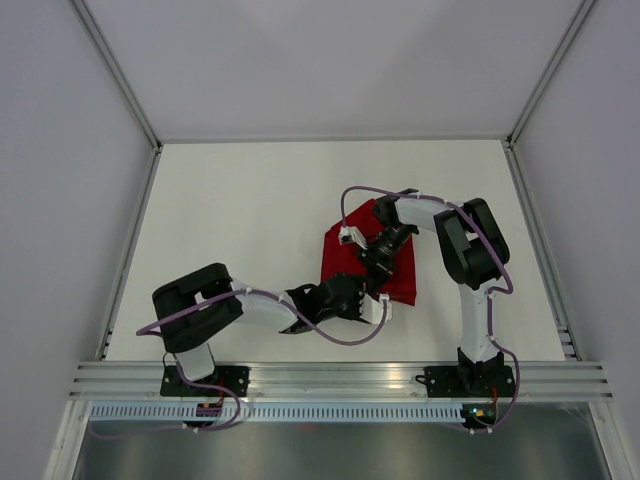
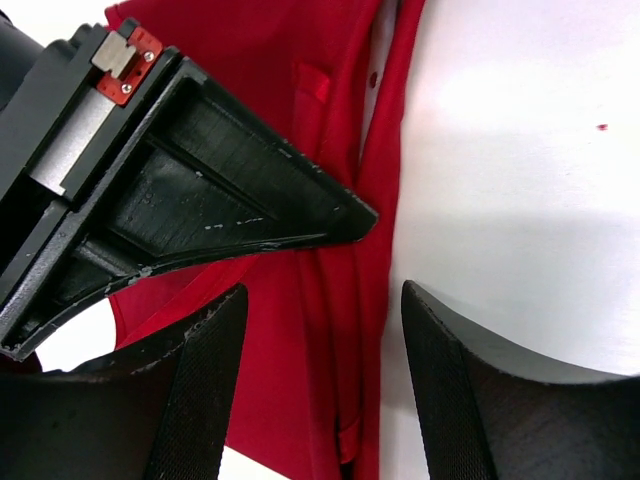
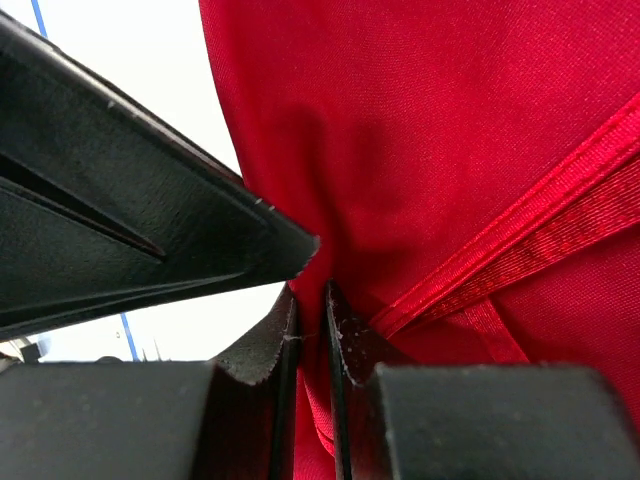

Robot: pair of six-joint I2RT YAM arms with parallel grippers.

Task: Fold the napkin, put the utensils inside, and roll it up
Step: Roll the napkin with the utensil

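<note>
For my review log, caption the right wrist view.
Right pincer shut on a fold of the red napkin.

black-and-white left arm (image 1: 262, 308) and right arm (image 1: 470, 248) carry purple cables (image 1: 344, 205) and scuffed black jaws.

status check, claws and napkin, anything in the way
Right claw shut on napkin. Left claw open, straddling its hemmed edge. Napkin not yet rolled. Claws crowd each other; no utensil visible.
</note>
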